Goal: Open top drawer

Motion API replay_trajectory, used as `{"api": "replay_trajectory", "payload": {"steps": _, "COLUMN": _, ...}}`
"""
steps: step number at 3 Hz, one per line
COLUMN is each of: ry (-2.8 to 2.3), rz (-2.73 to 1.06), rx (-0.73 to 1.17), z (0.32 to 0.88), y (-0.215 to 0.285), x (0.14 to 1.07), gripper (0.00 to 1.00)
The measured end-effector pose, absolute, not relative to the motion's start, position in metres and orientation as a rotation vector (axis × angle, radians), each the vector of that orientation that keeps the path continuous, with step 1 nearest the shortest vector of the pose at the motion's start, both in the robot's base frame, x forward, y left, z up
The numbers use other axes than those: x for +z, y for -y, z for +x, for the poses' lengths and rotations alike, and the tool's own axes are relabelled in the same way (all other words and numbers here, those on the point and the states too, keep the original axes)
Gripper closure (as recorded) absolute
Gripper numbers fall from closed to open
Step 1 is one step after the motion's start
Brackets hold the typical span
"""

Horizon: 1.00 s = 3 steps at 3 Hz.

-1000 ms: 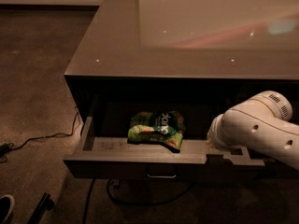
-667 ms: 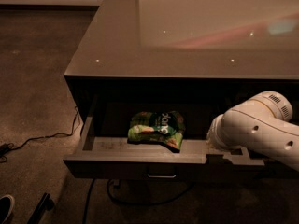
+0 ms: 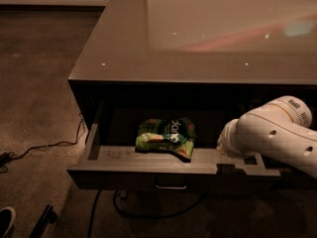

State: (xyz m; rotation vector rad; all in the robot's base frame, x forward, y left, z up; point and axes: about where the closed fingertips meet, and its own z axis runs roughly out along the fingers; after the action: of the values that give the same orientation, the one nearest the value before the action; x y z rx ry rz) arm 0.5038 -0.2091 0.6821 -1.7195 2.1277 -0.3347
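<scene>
As the top drawer (image 3: 148, 170) stands pulled out from under the table (image 3: 198, 33), a snack bag (image 3: 166, 138) shows inside. The end effector (image 3: 237, 165) sits on the drawer's front rim, right of the handle (image 3: 171, 185), and is not pulling the drawer — whether spread or pressed together, I cannot tell.

A dim indoor room, perhaps an office or lounge, is suggested. Brown floor (image 3: 39, 83) is seen across the left of the frame, and cables (image 3: 44, 148) are strewn at lower left. A snack bag (image 3: 166, 138) is kept in the top drawer (image 3: 124, 175) of the glossy bench (image 3: 148, 48). The gripper (image 3: 240, 163) is seen at lower right, at the drawer's front edge.
</scene>
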Motion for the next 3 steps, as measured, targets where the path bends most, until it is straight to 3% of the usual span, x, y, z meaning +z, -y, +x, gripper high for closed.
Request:
{"api": "replay_trajectory", "payload": {"steps": 2, "ry": -2.057, "rz": -1.730, "rx": -0.166, "z": 0.526, "y": 0.180, "x": 0.672, "gripper": 0.98}}
{"api": "replay_trajectory", "payload": {"steps": 3, "ry": -2.044, "rz": -1.789, "rx": -0.107, "z": 0.530, "y": 0.174, "x": 0.659, "gripper": 1.00}}
